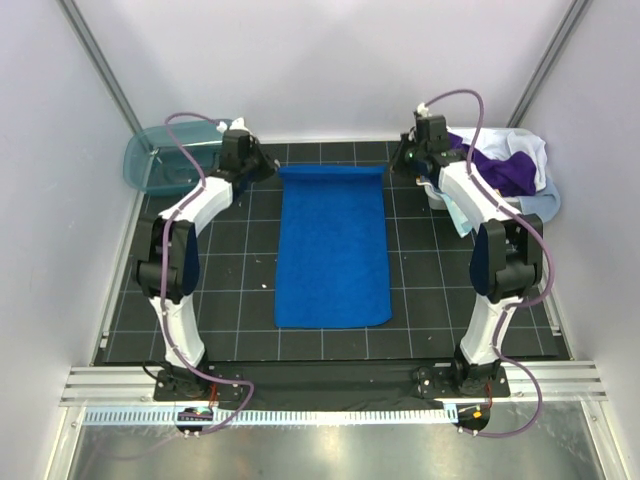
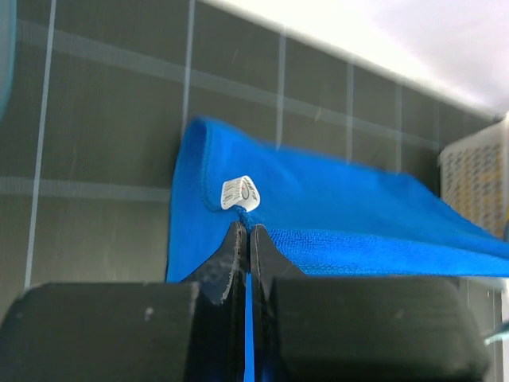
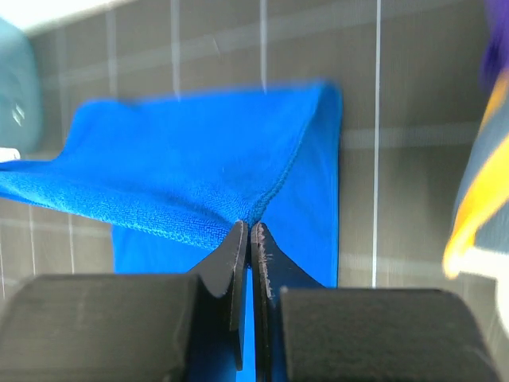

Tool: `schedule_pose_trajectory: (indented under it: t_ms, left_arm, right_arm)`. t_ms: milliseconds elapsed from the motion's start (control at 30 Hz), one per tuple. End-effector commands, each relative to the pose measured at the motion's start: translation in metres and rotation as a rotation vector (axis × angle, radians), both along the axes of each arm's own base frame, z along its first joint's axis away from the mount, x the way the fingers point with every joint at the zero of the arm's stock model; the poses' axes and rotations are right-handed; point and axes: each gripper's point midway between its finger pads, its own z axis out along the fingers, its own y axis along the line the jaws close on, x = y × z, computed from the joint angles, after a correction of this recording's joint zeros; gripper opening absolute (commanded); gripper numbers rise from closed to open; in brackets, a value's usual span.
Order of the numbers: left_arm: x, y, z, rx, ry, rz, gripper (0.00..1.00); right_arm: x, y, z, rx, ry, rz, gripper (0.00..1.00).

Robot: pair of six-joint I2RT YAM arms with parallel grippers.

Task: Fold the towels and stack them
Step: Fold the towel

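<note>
A royal blue towel [image 1: 333, 245] lies lengthwise down the middle of the black mat, its far edge lifted. My left gripper [image 1: 270, 167] is shut on its far left corner. In the left wrist view the gripper [image 2: 247, 231] pinches the hem just below a small white tag [image 2: 238, 192]. My right gripper [image 1: 397, 165] is shut on the far right corner. In the right wrist view the gripper [image 3: 249, 228] pinches the hem of the blue towel [image 3: 191, 167]. A purple towel [image 1: 497, 167], a white one [image 1: 527, 150] and a light blue one [image 1: 535, 205] are heaped at the back right.
A teal translucent tub [image 1: 165, 160] stands at the back left, beside the left wrist. A white basket [image 2: 477, 179] under the heap of towels stands at the back right, close to the right arm. The mat's [image 1: 230, 300] near edge meets a metal rail.
</note>
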Motion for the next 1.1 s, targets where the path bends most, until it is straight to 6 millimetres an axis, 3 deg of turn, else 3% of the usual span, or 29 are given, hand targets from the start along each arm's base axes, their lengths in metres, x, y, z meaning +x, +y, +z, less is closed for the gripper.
schedule_pose_trajectory:
  t_ms: [0, 67, 133, 167, 333, 533, 767, 1067]
  left_arm:
    - [-0.014, 0.014, 0.024, -0.024, -0.042, 0.054, 0.0]
    - [-0.029, 0.013, 0.007, -0.028, 0.004, 0.058, 0.0]
    - [-0.041, 0.013, 0.006, -0.033, 0.022, 0.066, 0.0]
    - [-0.051, 0.009, -0.003, -0.037, 0.052, 0.06, 0.0]
    - [-0.08, 0.002, -0.001, -0.012, 0.078, 0.05, 0.0]
    - [-0.113, 0.007, -0.011, 0.041, 0.13, 0.075, 0.0]
    - [-0.14, 0.012, -0.007, 0.067, 0.151, 0.066, 0.0]
    - [-0.167, 0.001, 0.0, 0.07, 0.155, 0.022, 0.0]
  right_arm:
    - [-0.025, -0.007, 0.006, 0.039, 0.01, -0.04, 0.01]
    - [-0.04, -0.007, -0.011, 0.043, 0.056, -0.04, 0.01]
    - [-0.05, -0.006, -0.01, 0.048, 0.063, -0.041, 0.01]
    - [-0.058, -0.007, -0.017, 0.041, 0.085, -0.044, 0.01]
    - [-0.083, -0.006, -0.017, 0.044, 0.108, -0.043, 0.01]
    - [-0.118, -0.006, -0.031, 0.031, 0.152, -0.035, 0.01]
    - [-0.149, -0.002, -0.026, 0.009, 0.156, -0.019, 0.01]
    - [-0.181, 0.005, -0.019, -0.017, 0.146, 0.009, 0.01]
